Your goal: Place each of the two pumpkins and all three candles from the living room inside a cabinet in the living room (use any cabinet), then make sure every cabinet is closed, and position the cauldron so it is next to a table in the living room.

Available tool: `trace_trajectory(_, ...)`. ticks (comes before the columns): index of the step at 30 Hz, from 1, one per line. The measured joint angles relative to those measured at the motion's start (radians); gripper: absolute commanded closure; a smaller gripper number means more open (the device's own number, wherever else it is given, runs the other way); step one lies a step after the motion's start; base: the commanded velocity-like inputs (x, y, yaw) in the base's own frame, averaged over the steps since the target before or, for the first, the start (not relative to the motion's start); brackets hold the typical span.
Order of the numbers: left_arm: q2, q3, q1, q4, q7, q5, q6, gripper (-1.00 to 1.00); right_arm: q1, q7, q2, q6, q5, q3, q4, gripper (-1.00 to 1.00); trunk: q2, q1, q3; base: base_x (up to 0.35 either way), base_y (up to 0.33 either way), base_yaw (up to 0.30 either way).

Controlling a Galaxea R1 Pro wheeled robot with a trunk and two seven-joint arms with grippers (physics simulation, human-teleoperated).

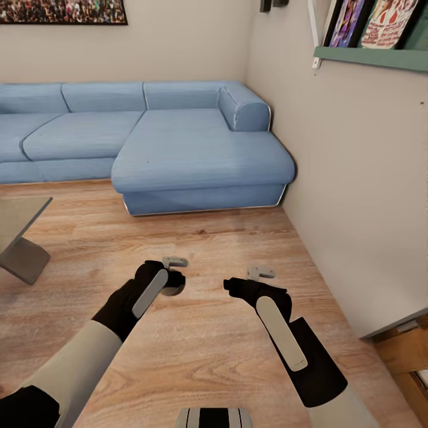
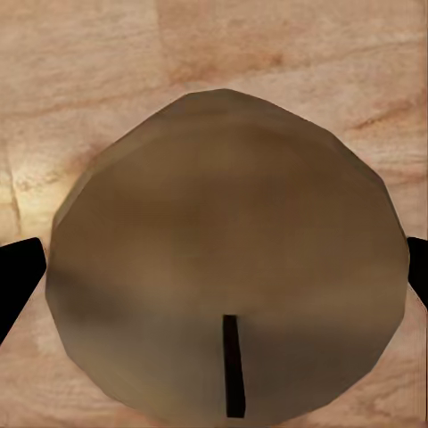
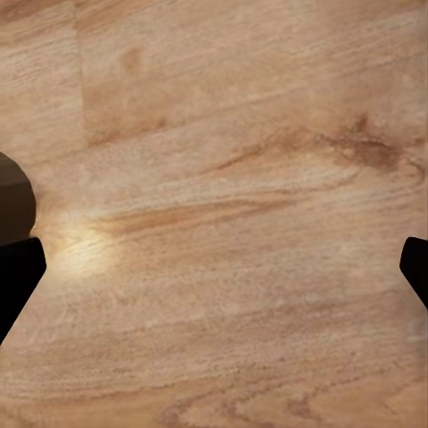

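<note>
A brownish round candle (image 2: 223,267) with a short dark wick is seen end-on in the left wrist view, spanning the gap between the two dark fingertips (image 2: 18,276). In the head view my left gripper (image 1: 172,274) hangs low over the wood floor, shut on this candle (image 1: 174,289), which looks dark there. Beside it, my right gripper (image 1: 254,280) stands open over bare floorboards, its fingertips (image 3: 16,276) wide apart with nothing between them. The pumpkins and the cauldron are out of view.
A blue corner sofa (image 1: 196,154) runs along the far wall. A grey table (image 1: 24,235) juts in at the left. A pale wall (image 1: 362,196) closes the right side, with brown wooden furniture (image 1: 407,356) at its foot and a green shelf (image 1: 374,56) above.
</note>
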State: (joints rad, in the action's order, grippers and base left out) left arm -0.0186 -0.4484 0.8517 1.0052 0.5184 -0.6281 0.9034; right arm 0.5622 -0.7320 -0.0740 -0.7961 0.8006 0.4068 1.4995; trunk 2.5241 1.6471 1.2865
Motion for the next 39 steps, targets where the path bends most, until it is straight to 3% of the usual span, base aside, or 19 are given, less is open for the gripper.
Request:
trace_trajectory(4, 0.000, 0.044, -0.008, 0.041, 0.003, -0.002, 0.038, 1.00, 0.000, 0.000, 0.000, 0.000, -0.001, 0.000, 0.000, -1.00, -0.001, -0.002, -0.015, 0.000, 0.000, 0.000)
trace_trajectory(16, 0.000, 0.065, -0.038, 0.116, 0.004, -0.001, 0.096, 1.00, 0.000, 0.000, 0.000, 0.001, -0.002, 0.000, 0.001, -1.00, -0.004, -0.007, -0.062, -0.044, 0.000, 0.000)
trace_trajectory(22, 0.000, 0.105, -0.038, 0.117, 0.004, -0.002, 0.098, 1.00, 0.000, 0.000, 0.000, 0.000, -0.003, 0.000, 0.000, -1.00, -0.005, -0.009, -0.085, -0.272, 0.000, 0.000)
trace_trajectory(30, 0.000, 0.113, -0.038, 0.118, 0.004, -0.002, 0.108, 1.00, 0.000, -0.001, 0.000, 0.000, -0.003, 0.000, 0.000, -1.00, -0.007, -0.013, -0.116, -0.075, 0.000, 0.030)
trace_trajectory(39, 0.001, 0.114, -0.038, 0.118, 0.004, -0.002, 0.113, 1.00, 0.000, -0.001, 0.000, 0.000, -0.003, 0.000, -0.004, -1.00, -0.009, -0.017, -0.151, -0.285, 0.000, 0.241)
